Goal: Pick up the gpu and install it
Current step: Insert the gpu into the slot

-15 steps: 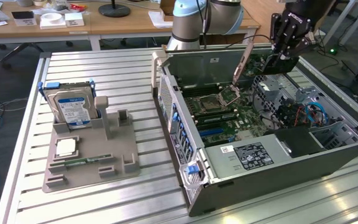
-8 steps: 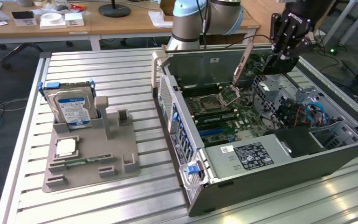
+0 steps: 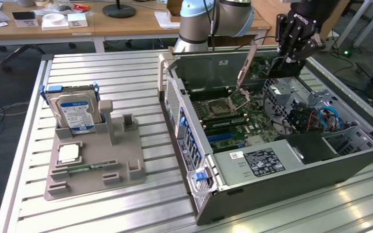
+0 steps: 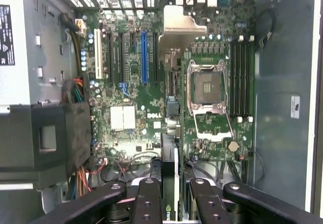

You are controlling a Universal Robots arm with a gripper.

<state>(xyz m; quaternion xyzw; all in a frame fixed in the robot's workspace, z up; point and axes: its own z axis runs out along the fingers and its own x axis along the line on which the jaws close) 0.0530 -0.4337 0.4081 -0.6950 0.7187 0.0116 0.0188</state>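
Gripper (image 3: 289,56) clamped on gpu (image 3: 269,68), above the open PC case (image 3: 283,187). Keep card vertical, align edge w/ blue slot (image 4: 144,57), bracket twd case's rear wall.

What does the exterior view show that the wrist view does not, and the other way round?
Exterior view: the hard drive standing in a grey holder on the slatted table. Wrist view: DELL lettering and a round coin cell on the motherboard. Both: the open computer case, the CPU socket, and the fingers closed on the gpu.
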